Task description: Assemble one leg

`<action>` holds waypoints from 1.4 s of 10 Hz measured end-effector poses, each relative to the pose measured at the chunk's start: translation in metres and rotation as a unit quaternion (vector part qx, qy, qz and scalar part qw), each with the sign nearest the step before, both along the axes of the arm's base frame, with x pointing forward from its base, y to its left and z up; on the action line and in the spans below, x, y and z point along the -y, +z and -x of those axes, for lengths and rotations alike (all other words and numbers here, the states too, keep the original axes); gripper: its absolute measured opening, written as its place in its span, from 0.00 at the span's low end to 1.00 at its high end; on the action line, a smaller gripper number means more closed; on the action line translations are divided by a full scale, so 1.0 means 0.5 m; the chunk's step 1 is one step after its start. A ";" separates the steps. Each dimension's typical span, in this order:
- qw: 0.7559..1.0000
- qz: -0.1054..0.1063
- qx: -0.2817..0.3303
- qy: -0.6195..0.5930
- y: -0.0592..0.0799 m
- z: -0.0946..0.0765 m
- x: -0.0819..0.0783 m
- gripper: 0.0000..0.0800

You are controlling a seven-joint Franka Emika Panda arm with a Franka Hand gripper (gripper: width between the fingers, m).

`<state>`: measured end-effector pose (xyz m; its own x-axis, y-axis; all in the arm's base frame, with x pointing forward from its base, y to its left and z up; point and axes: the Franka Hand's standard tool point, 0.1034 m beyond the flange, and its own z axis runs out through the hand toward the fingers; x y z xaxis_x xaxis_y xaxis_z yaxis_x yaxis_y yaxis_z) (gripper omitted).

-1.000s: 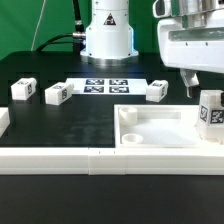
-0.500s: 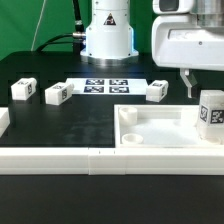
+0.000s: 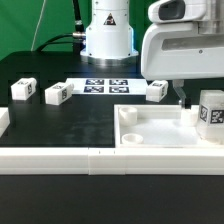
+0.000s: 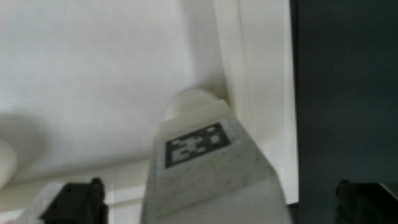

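Note:
One leg (image 3: 210,110), a white post with a black-and-white tag, stands upright in the near right corner of the large white tray-like part (image 3: 160,137). My gripper (image 3: 194,98) hangs just above it and is open. One finger (image 3: 183,96) shows beside the leg on the exterior view's left. In the wrist view the leg (image 4: 205,150) lies between my two dark fingertips (image 4: 75,200), with a gap on each side, so my gripper (image 4: 219,205) holds nothing. The tray wall (image 4: 258,70) runs beside the leg.
Three more legs lie on the black table: one (image 3: 24,90) at the exterior view's left, one (image 3: 57,94) beside it, one (image 3: 157,91) behind the tray. The marker board (image 3: 105,86) lies before the robot base (image 3: 108,35). A white rail (image 3: 100,160) runs along the front.
My gripper has turned and moved slightly down, staying just over the standing leg. Nothing else has moved.

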<state>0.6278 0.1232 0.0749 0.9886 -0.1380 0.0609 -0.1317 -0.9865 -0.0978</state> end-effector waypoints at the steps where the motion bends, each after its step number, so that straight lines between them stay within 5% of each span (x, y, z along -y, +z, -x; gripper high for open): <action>1: 0.999 0.003 0.004 0.045 0.000 0.000 0.005 0.81; 2: 0.998 0.004 0.005 0.055 -0.001 -0.001 0.008 0.81; 4: 0.999 0.004 0.005 0.052 -0.001 -0.001 0.007 0.50; 5: 0.999 0.004 0.005 0.052 -0.001 -0.001 0.008 0.50; 6: 0.999 0.004 0.004 0.052 -0.001 -0.001 0.008 0.36; 10: 1.000 0.002 0.003 0.031 -0.001 -0.001 0.007 0.36; 14: 0.983 -0.034 -0.005 -0.178 -0.002 -0.002 0.011 0.36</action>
